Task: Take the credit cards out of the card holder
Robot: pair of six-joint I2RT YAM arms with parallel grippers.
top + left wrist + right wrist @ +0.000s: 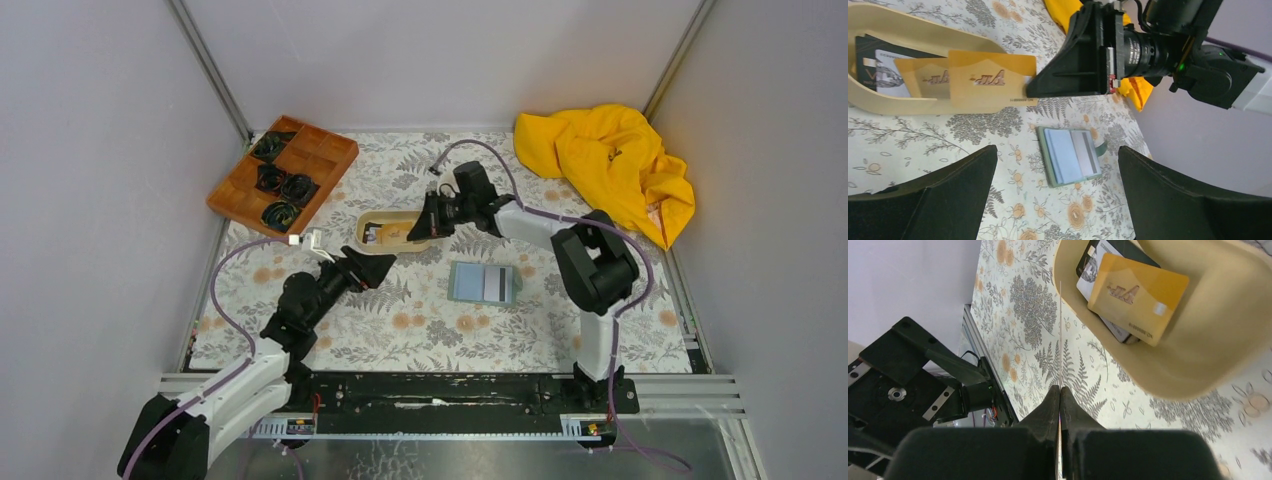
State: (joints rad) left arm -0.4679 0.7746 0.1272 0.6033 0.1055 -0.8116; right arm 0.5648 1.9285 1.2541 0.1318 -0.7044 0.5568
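The card holder [483, 283] lies open and flat on the floral cloth, showing a light blue panel and a grey panel with a dark stripe [1070, 155]. My right gripper [418, 230] is shut on a tan-orange credit card [990, 82], held on edge over the rim of the beige oval tray [372, 218]; in the right wrist view this card is a thin line [1060, 330] rising from the gripper [1060, 389]. Inside the tray [1198, 365] lie another tan-orange card [1138, 297] and a whitish-and-dark card [1093, 270]. My left gripper [378, 268] stands open and empty, left of the holder.
A brown wooden compartment tray [283, 175] with black coils sits at the back left. A crumpled yellow cloth [610, 165] lies at the back right. Grey walls close in both sides, and a metal rail [450, 400] runs along the near edge.
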